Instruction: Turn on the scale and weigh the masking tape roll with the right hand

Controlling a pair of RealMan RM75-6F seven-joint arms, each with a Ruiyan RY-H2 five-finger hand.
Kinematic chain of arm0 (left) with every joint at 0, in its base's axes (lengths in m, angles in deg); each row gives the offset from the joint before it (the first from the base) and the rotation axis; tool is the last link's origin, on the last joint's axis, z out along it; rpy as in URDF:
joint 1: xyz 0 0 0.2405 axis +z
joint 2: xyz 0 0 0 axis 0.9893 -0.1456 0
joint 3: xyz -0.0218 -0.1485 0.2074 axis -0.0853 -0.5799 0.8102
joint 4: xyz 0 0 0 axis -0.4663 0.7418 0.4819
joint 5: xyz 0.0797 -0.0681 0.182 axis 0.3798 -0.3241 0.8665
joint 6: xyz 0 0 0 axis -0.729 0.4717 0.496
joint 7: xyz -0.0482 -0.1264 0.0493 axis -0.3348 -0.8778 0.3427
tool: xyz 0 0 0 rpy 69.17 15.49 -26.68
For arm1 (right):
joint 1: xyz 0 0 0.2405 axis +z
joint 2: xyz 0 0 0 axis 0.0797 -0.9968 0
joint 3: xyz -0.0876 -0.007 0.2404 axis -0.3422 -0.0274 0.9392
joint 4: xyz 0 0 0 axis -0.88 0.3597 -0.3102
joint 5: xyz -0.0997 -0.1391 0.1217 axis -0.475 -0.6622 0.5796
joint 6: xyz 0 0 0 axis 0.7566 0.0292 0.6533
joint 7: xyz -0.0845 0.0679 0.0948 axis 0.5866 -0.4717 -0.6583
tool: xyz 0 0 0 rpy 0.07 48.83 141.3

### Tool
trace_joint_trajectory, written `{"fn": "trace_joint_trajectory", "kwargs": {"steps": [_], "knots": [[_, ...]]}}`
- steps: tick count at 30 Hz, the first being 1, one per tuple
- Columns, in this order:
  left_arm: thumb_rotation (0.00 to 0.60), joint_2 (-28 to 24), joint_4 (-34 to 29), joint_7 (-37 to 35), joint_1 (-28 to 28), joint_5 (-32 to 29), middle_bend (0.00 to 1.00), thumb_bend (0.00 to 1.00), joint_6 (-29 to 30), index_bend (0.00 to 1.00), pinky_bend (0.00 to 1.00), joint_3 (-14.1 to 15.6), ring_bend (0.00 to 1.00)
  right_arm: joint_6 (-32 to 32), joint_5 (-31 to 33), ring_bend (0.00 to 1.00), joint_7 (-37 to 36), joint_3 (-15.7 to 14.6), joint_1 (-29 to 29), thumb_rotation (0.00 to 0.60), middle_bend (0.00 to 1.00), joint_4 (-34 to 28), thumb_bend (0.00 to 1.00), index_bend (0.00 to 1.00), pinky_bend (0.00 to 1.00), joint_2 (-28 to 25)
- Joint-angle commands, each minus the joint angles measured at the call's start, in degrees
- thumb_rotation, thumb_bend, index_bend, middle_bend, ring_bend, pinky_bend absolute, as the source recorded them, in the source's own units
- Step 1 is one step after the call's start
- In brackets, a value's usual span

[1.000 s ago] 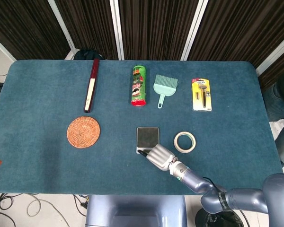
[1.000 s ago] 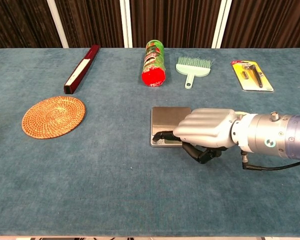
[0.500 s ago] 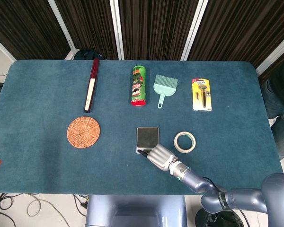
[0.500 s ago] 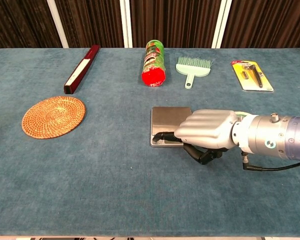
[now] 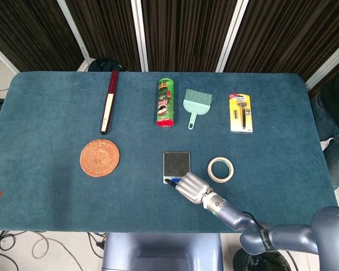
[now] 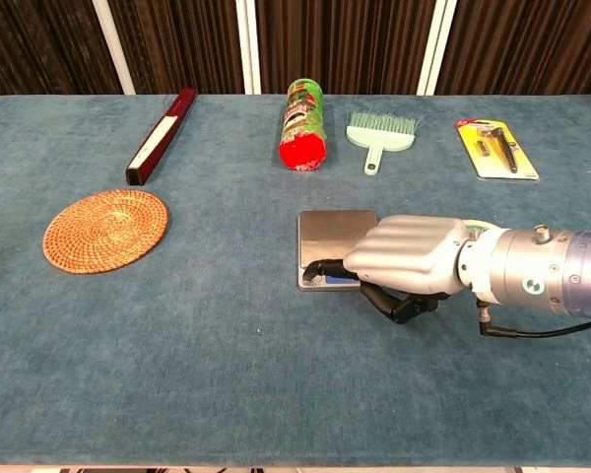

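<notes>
My right hand [image 6: 409,258] lies palm down at the near right corner of the scale [image 6: 332,235], its fingers curled in with nothing held, and one dark fingertip [image 6: 322,267] touches the scale's front strip. That strip shows a blue patch (just beside the fingertip in both views). In the head view the same hand [image 5: 192,188] covers the near edge of the scale [image 5: 176,163]. The scale's plate carries nothing.

The tape roll [image 5: 220,169] lies flat on the worktop [image 5: 51,180] just right of the scale, apart from it and from my hand; the chest view hides it behind my hand and wrist.

Left of the scale, well apart, sits a round woven mat [image 6: 105,229]. Along the far side, from left to right: a long dark red box [image 6: 161,135], a green can [image 6: 302,123] on its side with its red end toward me, a small pale green brush [image 6: 378,135], and a razor in a yellow pack [image 6: 496,148].

My left hand appears in neither view.
</notes>
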Motion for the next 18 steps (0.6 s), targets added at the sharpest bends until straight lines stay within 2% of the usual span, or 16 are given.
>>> {"fn": "trace_joint_trajectory", "kwargs": {"steps": [1, 12, 18], "knots": [[0.6, -0.01, -0.04, -0.04, 0.0, 0.03, 0.0, 0.0, 0.0, 0.0, 0.0, 0.0, 0.0, 0.01, 0.01, 0.79, 0.1, -0.08, 0.06, 0.6, 0.74, 0.04, 0.99, 0.17, 0.71, 0.04], [0.6, -0.07, -0.04, -0.14, 0.01, 0.06, 0.0, 0.0, -0.01, 0.0, 0.0, 0.01, 0.0, 0.17, 0.27, 0.79, -0.11, -0.55, 0.01, 0.6, 0.74, 0.27, 0.99, 0.26, 0.71, 0.21], [0.6, -0.05, -0.06, -0.1, 0.01, 0.03, 0.0, 0.0, 0.01, 0.0, 0.0, 0.0, 0.0, 0.01, 0.15, 0.79, -0.1, -0.44, 0.15, 0.6, 0.74, 0.07, 0.99, 0.27, 0.71, 0.08]]}}
